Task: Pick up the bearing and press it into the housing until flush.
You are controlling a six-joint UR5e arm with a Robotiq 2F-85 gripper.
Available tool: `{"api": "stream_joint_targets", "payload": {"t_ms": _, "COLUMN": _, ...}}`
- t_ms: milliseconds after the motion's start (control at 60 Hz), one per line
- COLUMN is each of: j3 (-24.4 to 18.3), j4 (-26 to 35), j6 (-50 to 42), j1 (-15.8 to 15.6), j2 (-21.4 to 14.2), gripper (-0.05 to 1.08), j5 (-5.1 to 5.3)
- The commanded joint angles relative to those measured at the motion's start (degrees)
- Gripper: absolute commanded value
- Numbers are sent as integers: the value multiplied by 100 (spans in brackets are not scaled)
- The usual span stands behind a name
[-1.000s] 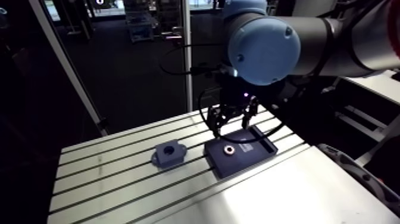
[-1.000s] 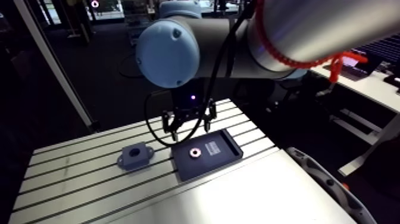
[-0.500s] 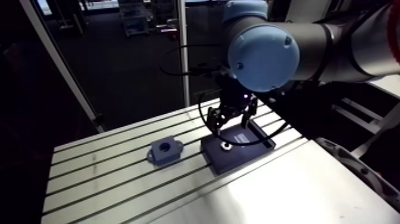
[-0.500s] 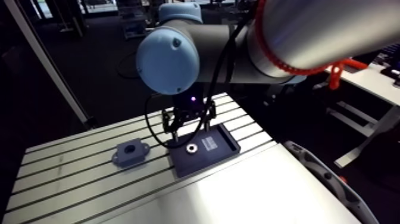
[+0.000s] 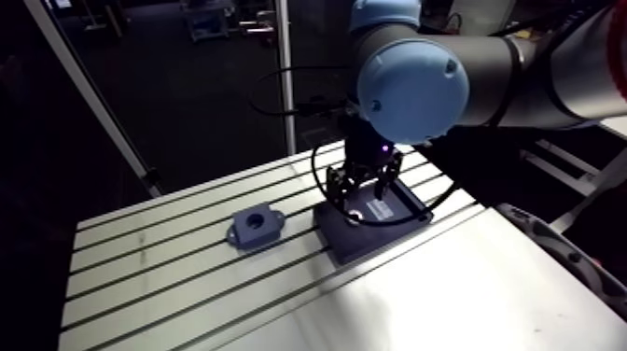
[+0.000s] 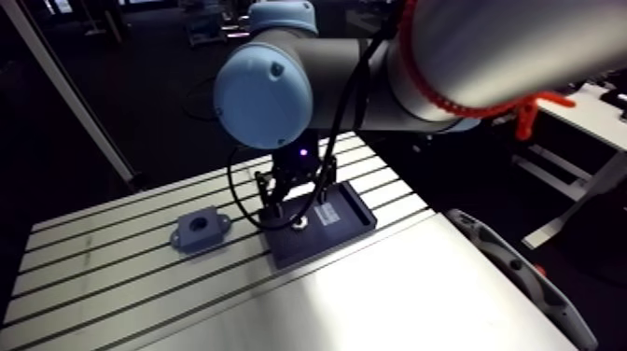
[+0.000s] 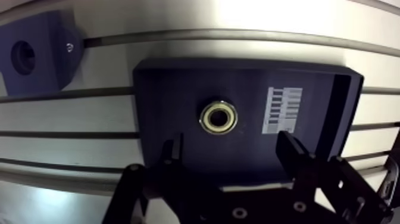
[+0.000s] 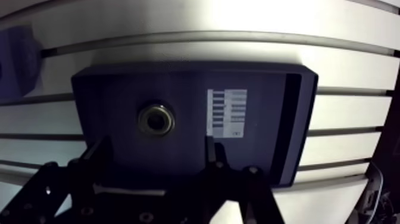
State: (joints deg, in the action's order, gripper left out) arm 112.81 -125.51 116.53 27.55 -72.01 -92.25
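A small ring-shaped metal bearing (image 7: pixel 218 117) lies flat on a dark blue tray (image 7: pixel 172 89) that carries a white label (image 7: pixel 282 110). My gripper (image 7: pixel 232 152) hangs just above the tray, open, its two dark fingers (image 7: pixel 296 156) spread wide with the bearing a little ahead of the gap between them and nothing held. The dark blue housing (image 5: pixel 256 226), a block with a round bore and side ears, sits on the slotted table to the left of the tray, apart from it. In the arm view the gripper (image 5: pixel 359 191) stands low over the tray (image 5: pixel 373 233).
The slotted aluminium table (image 5: pixel 140 271) runs under the housing and the tray. A smooth plate (image 5: pixel 420 299) covers the near right part of it. An upright frame post (image 5: pixel 285 84) rises behind the table's far edge.
The gripper has come down toward the tray and now stands close over the bearing. The bearing, tray and housing lie where they were; the arm camera has shifted.
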Motion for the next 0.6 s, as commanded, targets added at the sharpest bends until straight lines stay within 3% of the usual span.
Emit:
{"api": "stream_joint_targets", "payload": {"t_ms": 17, "j3": 44, "j4": -345, "j6": -10, "j1": -20, "j2": 156, "gripper": 21, "j5": -16}}
{"api": "stream_joint_targets", "payload": {"t_ms": 600, "j3": 60, "j4": -365, "j6": -13, "j1": -116, "j2": 236, "gripper": 25, "j5": 1}}
